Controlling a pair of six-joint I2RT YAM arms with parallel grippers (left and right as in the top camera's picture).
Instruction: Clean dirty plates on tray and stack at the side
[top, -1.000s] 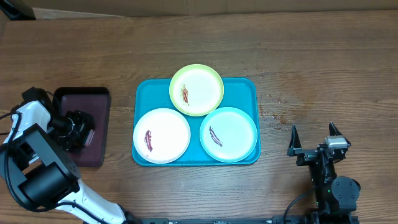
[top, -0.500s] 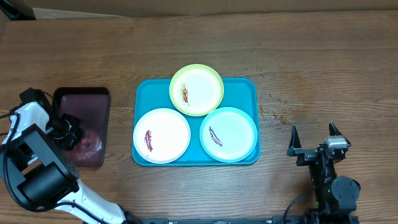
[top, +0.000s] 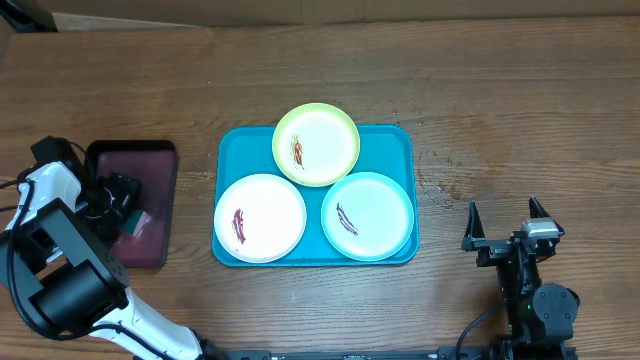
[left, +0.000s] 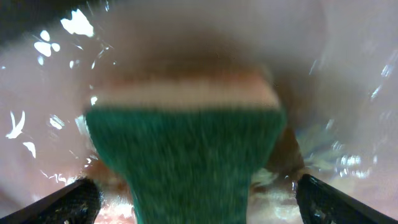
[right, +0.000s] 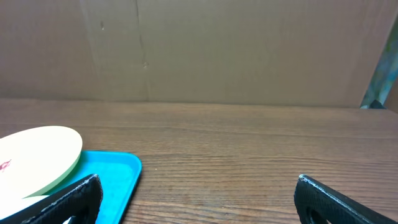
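Three plates lie on the turquoise tray (top: 400, 140). The lime-rimmed plate (top: 316, 144) is at the back, the white plate (top: 260, 217) front left and the light-blue plate (top: 367, 215) front right. Each carries a small dark reddish smear. My left gripper (top: 122, 200) hovers low over the dark maroon tray (top: 150, 165), open. A green-and-tan sponge (left: 186, 143) sits between its spread fingers, with a gap on each side. My right gripper (top: 503, 212) stands open and empty over bare table, right of the turquoise tray.
The maroon tray's floor (left: 37, 93) looks wet and glossy. In the right wrist view the lime-rimmed plate (right: 37, 155) and the turquoise tray's corner (right: 112, 174) lie left of my right gripper (right: 199, 199). A brown cardboard wall stands behind the wooden table.
My left gripper has shifted about over the maroon tray, and the sponge's green side now shows beside it. The plates and the right arm have not moved.
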